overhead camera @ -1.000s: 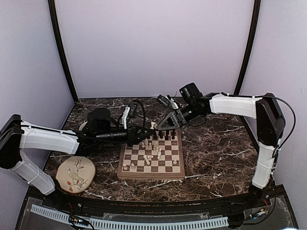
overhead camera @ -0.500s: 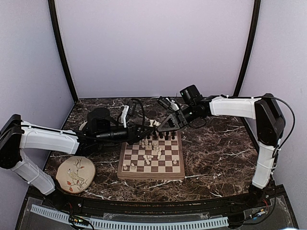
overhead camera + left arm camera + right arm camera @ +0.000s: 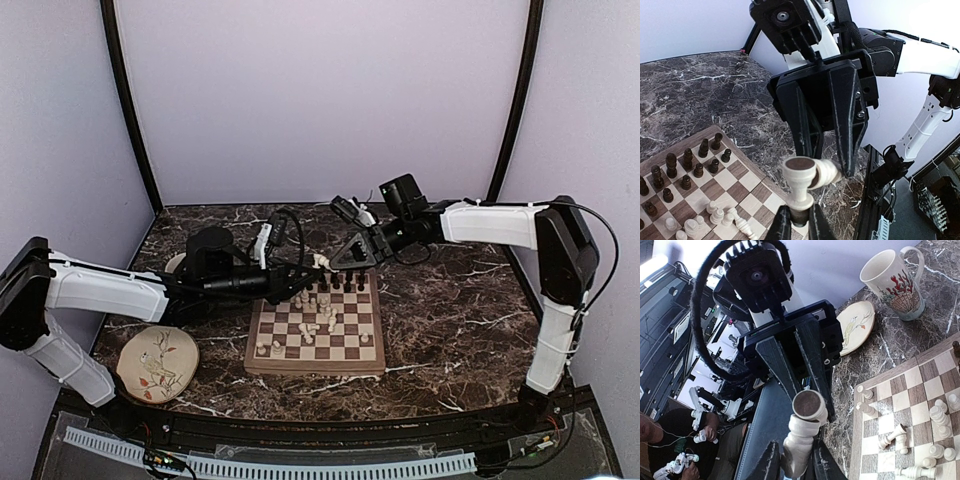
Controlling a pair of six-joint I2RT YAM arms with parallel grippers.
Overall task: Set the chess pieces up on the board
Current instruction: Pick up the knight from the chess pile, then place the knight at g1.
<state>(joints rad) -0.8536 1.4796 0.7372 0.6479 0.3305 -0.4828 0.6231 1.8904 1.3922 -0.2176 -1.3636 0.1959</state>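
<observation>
Left end effector (image 3: 799, 214) and right end effector (image 3: 795, 449) both pinch a cream chess piece (image 3: 800, 172) midair

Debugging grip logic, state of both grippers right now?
Left gripper: jaws closed on a white piece.
Right gripper: jaws closed on the same piece.

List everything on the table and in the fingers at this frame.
board: one, brown and cream squares, table centre.
dark pieces: many, brown-black, upright in the board's far rows.
white pieces: several, cream, clustered mid-board, some toppled; a few along the near row.
held piece: one, cream, brown felt base, in the air by the board's far edge.
mug: one, white, red-patterned, left of board.
plate: one, beige, bird pattern, near-left.
table: one, dark marble.
left fingers: black, shut on held piece.
right fingers: black, shut on held piece.
</observation>
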